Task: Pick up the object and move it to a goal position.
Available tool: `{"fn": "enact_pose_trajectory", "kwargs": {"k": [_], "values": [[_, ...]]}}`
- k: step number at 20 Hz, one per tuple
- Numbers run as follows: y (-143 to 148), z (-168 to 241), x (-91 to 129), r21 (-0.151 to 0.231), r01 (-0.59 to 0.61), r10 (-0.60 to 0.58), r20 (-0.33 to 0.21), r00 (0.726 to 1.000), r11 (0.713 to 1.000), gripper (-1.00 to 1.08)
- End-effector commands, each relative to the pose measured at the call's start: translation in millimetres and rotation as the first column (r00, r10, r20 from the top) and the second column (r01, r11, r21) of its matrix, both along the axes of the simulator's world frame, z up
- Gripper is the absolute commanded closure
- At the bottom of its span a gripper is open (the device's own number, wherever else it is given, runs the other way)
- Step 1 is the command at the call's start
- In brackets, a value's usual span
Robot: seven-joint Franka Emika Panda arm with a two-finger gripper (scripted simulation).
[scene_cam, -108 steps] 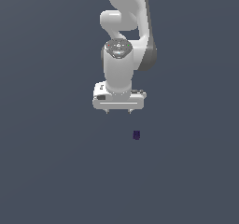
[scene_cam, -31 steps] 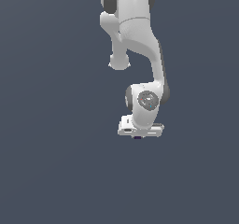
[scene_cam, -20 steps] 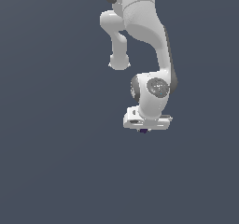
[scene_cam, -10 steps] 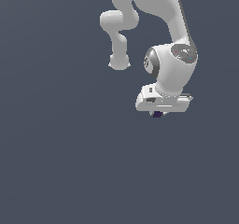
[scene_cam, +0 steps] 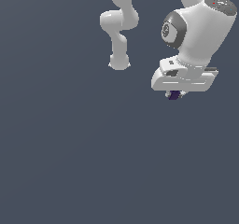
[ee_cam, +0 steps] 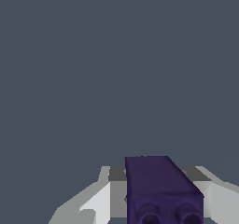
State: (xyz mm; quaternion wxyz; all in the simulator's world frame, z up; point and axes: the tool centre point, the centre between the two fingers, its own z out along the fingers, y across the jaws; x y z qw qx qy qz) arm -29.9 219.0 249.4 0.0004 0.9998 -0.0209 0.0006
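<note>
Up and away since half a second ago: the white, rounded Panda arm (scene_cam: 196,27) has swung further toward the exterior view's right and now looms larger at two o'clock, where before it hung nearer the centre. Sweeping left to right across the exterior view, the plain grey-blue counter (scene_cam: 70,148) fills everything from nine o'clock inward, then the arm's pale base column (scene_cam: 119,27) stands at twelve, then comes the broad white gripper (scene_cam: 175,94), with the tiny dark purple cubic block (scene_cam: 174,95) peeking out beneath it, well clear of the counter.

By my read, the pick-up is done and the carry is under way. No goal marker shows in either view, so how much travel remains cannot be told.

Now the wrist view earns its keep: the purple block (ee_cam: 158,185) sits right between the pale fingers (ee_cam: 100,202), pinched narrow on it. The exterior view gives only a sliver of purple, but it alone shows the lift height and arm posture.
</note>
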Motion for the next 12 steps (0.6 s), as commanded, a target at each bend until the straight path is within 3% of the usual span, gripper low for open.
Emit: {"fn": "enact_pose_trajectory", "kwargs": {"k": [1,12], "values": [[9,17,-5,-0.001,0.001,-0.001,-0.001,1.0,1.0,1.08],[23,40,-10,0.0,0.001,-0.001,-0.001,1.0,1.0,1.08]]}}
